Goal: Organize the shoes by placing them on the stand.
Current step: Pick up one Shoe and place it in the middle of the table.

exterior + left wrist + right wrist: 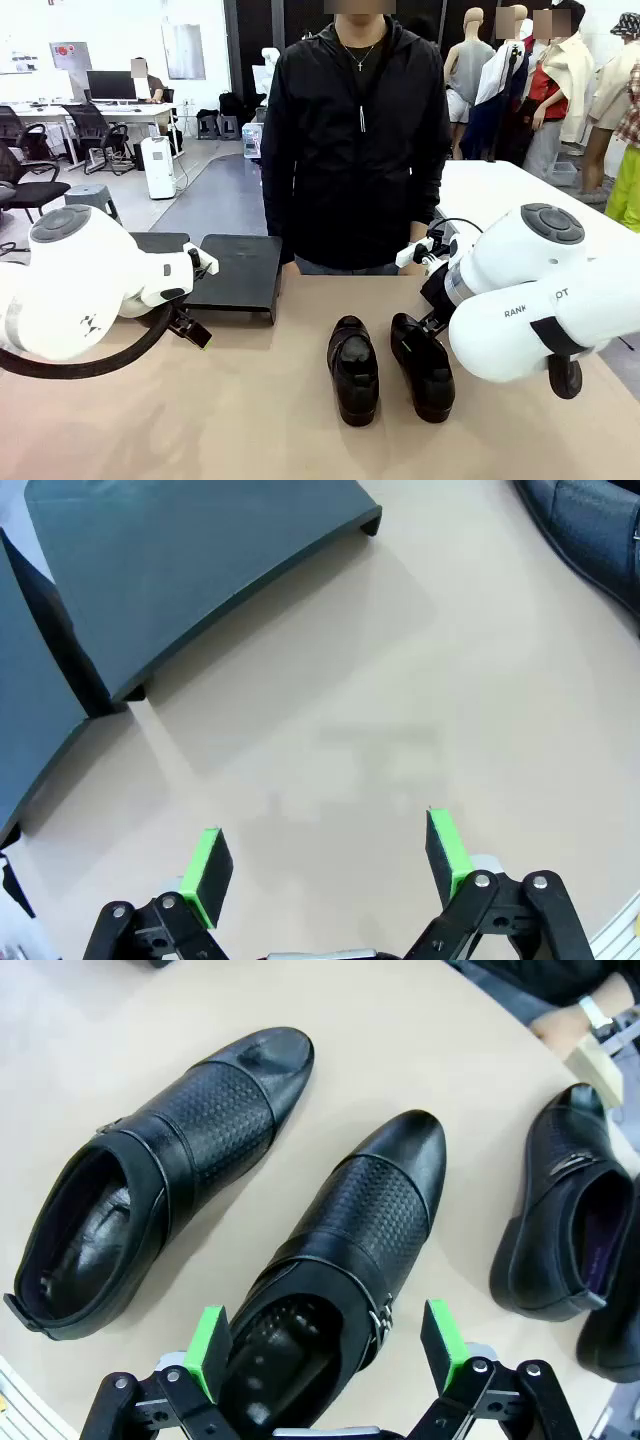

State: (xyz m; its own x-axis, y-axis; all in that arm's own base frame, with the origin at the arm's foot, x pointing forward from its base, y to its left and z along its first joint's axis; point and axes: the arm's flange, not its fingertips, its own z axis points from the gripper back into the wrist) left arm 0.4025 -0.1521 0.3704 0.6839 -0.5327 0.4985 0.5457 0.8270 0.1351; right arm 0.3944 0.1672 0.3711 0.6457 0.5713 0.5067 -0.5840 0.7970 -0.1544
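Two black strapped shoes lie side by side mid-table, one point(353, 370) left of the other point(422, 368). In the right wrist view my right gripper point(325, 1345) is open and straddles the heel end of the nearer shoe point(345, 1240), holding nothing. A second shoe point(160, 1180) lies to its left and a third point(560, 1210) to its right. The stand point(238, 270) is a low black rack at the far left of the table. My left gripper point(325, 865) hangs open over bare table just in front of the stand point(190, 570), whose second unit point(30, 710) is beside it.
A person in a black jacket point(355, 140) stands at the table's far edge, one hand point(565, 1025) resting near the shoes. A fourth shoe's edge point(612, 1345) shows at the far right. My right arm point(540, 300) hangs bulky above the table's right side.
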